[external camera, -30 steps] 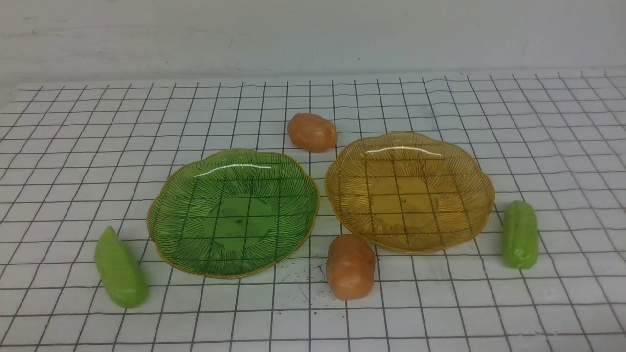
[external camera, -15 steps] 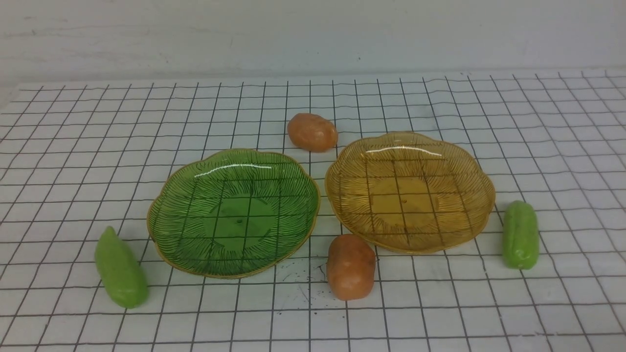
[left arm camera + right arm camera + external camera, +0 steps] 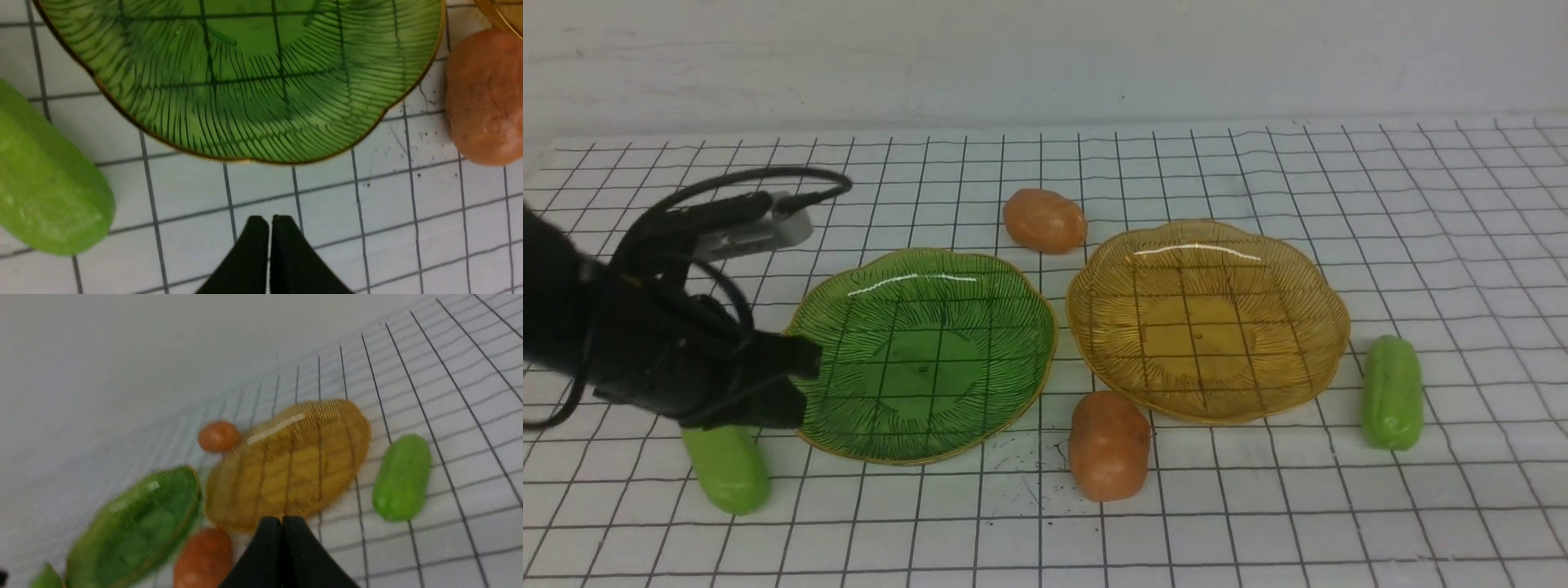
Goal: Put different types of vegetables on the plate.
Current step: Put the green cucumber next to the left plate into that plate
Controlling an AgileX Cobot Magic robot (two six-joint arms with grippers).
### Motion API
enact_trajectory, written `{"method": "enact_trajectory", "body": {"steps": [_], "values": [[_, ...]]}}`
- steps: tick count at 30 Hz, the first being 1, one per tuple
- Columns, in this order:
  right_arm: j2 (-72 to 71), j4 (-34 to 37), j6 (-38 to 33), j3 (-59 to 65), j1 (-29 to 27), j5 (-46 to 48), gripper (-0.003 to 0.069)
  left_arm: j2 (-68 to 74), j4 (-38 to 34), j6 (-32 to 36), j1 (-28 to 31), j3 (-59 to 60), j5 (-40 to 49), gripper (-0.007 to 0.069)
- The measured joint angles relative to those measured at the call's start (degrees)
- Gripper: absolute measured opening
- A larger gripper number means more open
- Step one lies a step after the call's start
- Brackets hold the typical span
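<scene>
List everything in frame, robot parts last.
table: 1, white with black grid, under everything
wall: 1, off-white, behind the table
green plate: 1, translucent green, centre-left, empty
amber plate: 1, translucent amber, centre-right, empty
cucumbers: 2, light green, one left of the green plate, one right of the amber plate
potatoes: 2, orange-brown, behind and in front of the gap between plates
left arm: 1, black, partly covering the left cucumber
left gripper: 1, black, fingers shut, empty
right gripper: 1, black, fingers shut, empty

Left arm [image 3: 645, 359] hides part of the left cucumber [image 3: 727, 478].
</scene>
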Motion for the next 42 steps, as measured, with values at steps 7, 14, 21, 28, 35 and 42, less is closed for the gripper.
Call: {"method": "enact_trajectory", "body": {"steps": [7,14,21,28,35,42], "values": [[16.6,-9.7,-8.2,-16.2,0.0,20.3,-0.0011,3.5,3.9,-2.1,9.2,-5.6,3.5,-0.0008],[21.0,-7.4,-10.0,-18.0,0.0,17.9,-0.0012,4.0,5.8,-11.3,15.1,-5.6,3.9,0.0001],[21.6,-4.8,-10.1,-18.0,0.0,14.8,-0.0012,9.5,9.8,-9.0,13.9,-5.6,1.2,0.0202],[21.6,-4.8,-10.2,-18.0,0.0,14.9,-0.0012,14.8,9.6,-8.6,11.2,-5.8,-0.7,0.0528],[21.6,-4.7,-10.6,-18.0,0.0,16.5,-0.0012,19.3,12.2,-8.6,10.8,-5.8,-2.1,0.0682],[21.6,-4.7,-10.6,-18.0,0.0,17.0,-0.0011,22.1,15.1,-8.6,10.8,-5.9,-3.8,0.0655]]}}
